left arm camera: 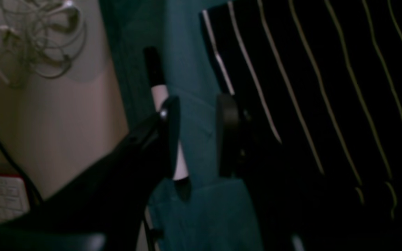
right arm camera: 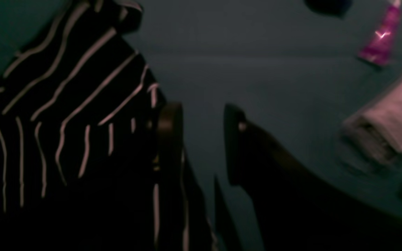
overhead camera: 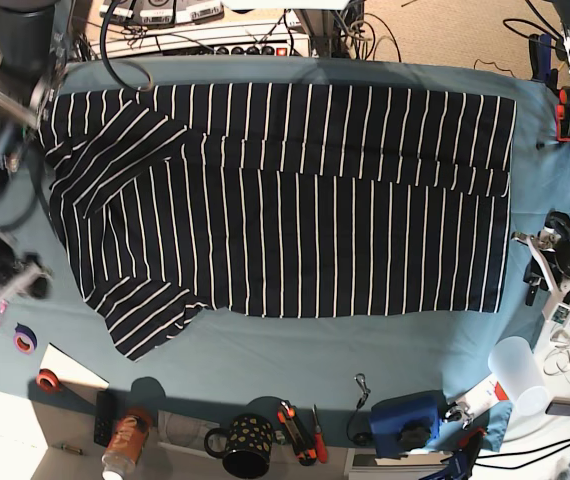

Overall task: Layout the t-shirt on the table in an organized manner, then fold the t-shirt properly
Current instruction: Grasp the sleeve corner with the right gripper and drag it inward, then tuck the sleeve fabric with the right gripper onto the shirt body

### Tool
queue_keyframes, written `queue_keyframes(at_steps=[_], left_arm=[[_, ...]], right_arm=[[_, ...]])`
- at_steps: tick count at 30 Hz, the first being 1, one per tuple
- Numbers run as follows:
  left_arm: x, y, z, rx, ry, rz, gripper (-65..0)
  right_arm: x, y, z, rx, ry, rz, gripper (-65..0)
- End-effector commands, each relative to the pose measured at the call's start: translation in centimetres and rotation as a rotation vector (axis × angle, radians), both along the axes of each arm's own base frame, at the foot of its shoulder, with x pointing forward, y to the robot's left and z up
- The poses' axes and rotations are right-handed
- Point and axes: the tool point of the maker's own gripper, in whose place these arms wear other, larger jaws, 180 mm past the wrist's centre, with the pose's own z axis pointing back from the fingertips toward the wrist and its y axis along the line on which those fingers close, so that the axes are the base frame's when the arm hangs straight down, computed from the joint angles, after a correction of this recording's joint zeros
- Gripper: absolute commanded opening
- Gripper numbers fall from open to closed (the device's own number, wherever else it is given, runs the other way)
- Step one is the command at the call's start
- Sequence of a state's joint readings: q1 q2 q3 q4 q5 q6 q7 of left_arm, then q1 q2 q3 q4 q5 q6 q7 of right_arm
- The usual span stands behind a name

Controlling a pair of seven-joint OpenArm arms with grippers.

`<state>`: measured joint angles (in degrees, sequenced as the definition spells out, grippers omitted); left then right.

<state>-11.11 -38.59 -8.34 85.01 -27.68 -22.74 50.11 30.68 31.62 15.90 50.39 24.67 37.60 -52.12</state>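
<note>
The dark striped t-shirt lies spread flat on the teal table, sleeves at the left, straight edge at the right. One sleeve sticks out at the lower left. My left gripper is open and empty just off the shirt's right edge. In the left wrist view teal cloth shows between its fingers, with the shirt beside one finger. My right gripper is open and empty at the shirt's left side. In the right wrist view the shirt lies next to one finger.
A mug, an orange bottle, tape rolls, screwdrivers, a blue object and a plastic cup line the front edge. A pink tube and a pale rolled cloth lie near my right gripper. Cables lie off the table.
</note>
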Motion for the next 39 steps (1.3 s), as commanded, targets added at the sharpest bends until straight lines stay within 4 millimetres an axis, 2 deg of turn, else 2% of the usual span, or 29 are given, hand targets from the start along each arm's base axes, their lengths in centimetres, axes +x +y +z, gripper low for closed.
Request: queue_keyframes(at_steps=[1, 6, 10, 14, 18, 22, 32, 39], left_arm=[[1.0, 0.8, 2.0, 0.016, -0.057, 0.008, -46.3], [1.0, 0.5, 2.1, -0.004, -0.060, 0.006, -46.3], [1.0, 0.4, 2.1, -0.010, -0.060, 0.006, -46.3], [1.0, 0.5, 2.1, -0.009, -0.060, 0.006, -46.3], [1.0, 0.4, 2.1, -0.010, -0.061, 0.005, -46.3], [1.0, 0.4, 2.1, -0.010, -0.061, 0.006, -46.3], [1.0, 0.4, 2.1, -0.010, -0.061, 0.006, -46.3], [1.0, 0.4, 2.1, -0.010, -0.060, 0.006, -46.3]], right_arm=[[1.4, -0.7, 2.0, -0.015, -0.051, -0.001, -44.9], [1.9, 1.8, -1.4, -0.061, 0.065, 0.078, -44.9], [1.0, 1.6, -3.7, -0.129, 0.142, 0.044, -44.9], [-1.2, 1.6, -5.8, -0.129, 0.237, 0.050, -45.8], [-3.6, 1.9, -7.4, -0.098, 0.361, 0.055, -63.9], [-4.9, 2.5, -6.8, -0.062, 0.398, 0.088, -65.0], [-9.2, 2.2, -2.4, -0.085, 0.331, 0.182, -65.0], [-12.6, 0.9, -1.5, 0.002, 0.267, 0.115, -65.0]])
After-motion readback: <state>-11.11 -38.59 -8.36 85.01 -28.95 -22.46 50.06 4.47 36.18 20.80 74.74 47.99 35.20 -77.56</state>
